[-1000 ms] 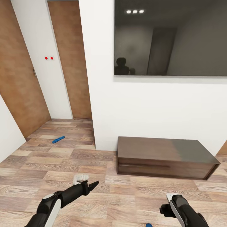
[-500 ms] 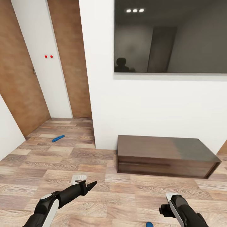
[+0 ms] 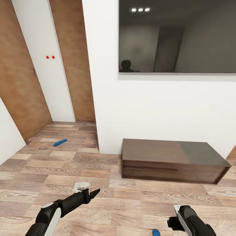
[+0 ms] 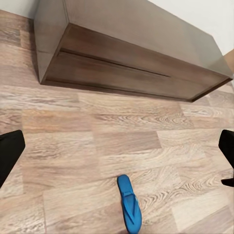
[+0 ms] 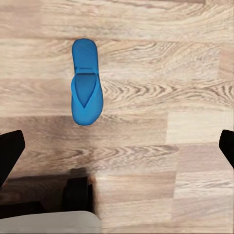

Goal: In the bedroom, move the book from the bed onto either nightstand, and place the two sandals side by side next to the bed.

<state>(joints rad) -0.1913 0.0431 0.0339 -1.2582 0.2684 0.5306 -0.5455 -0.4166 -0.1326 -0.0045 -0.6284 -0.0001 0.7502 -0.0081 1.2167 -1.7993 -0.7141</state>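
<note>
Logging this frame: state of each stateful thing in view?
near sandal: flat on the floor, strap side up, ungripped
far sandal: on the floor by the doorway, apart from the other
left gripper: open, empty
right gripper: open, empty
dresser: drawers shut
wall screen: dark

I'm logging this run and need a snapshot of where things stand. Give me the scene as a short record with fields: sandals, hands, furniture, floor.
near sandal: blue, flat on the floor close to the robot, between the two arms
far sandal: blue, on the floor by the wooden doors, far from the other
left hand: open, empty, above the floor
right hand: open, empty, above the near sandal
dresser: long, low, dark brown, against the white wall
screen: dark, on the wall above the dresser
floor: wood planks
</note>
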